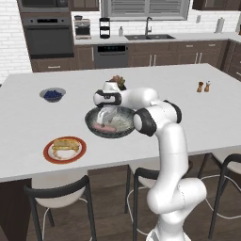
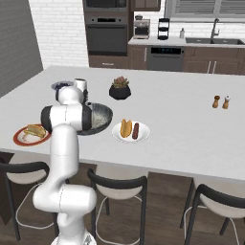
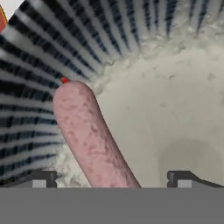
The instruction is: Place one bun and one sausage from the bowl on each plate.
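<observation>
Kitchen cabinets, a wall oven and a sink line the back wall behind a broad pale table (image 1: 28,117), where a white robot arm (image 1: 167,141) reaches forward from between dark stools. At the centre of the table sits the bowl (image 1: 123,126), wide and shallow, dark and ribbed outside and speckled pale inside, placed within easy reach of both plates so that food can be carried out to either side. The red-rimmed plate (image 1: 48,155) to the bowl's left already carries a bun (image 1: 66,144); whether a sausage lies with it cannot be made out. The white plate (image 2: 143,135) to the right holds a bun and a sausage side by side, so that serving looks done. Beyond them stand a small bowl of blue berries (image 1: 52,94), a black pot with a plant (image 2: 120,89), and salt and pepper shakers (image 1: 203,86) close together near the far right. The gripper (image 1: 106,114) hangs over the bowl with its jaws spread wide and holding nothing, the tips set on either side of the one sausage (image 3: 89,135) lying against the bowl's ribbed wall. That straddling pose suggests a grasp is being lined up, probably to take this sausage to the red-rimmed plate.
</observation>
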Available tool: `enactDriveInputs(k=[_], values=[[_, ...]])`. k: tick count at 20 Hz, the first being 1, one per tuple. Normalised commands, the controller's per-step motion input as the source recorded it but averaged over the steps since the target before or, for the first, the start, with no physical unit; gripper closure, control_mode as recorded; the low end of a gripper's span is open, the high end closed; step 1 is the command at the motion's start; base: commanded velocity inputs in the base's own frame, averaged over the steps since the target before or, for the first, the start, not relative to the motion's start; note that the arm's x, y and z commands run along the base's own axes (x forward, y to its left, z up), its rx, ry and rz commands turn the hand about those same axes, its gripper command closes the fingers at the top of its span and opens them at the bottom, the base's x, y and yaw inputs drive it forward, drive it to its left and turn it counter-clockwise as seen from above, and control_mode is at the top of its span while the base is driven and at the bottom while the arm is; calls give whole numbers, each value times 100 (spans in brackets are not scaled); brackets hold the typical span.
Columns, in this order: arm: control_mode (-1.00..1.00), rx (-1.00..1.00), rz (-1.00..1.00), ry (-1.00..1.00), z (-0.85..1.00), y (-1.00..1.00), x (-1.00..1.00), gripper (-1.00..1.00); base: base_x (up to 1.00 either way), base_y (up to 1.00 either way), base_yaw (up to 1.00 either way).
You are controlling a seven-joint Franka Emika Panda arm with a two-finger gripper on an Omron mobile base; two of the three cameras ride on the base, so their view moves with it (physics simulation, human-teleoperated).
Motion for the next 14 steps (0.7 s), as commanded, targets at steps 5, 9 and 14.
enactDriveInputs(k=[5, 9, 14], values=[[-100, 0, 5, -3, 0, 0, -24, -100, 0, 0, 0], [-100, 0, 4, -4, -3, 0, -18, -100, 0, 0, 0], [-100, 0, 2, -1, -3, 0, 0, -100, 0, 0, 0]])
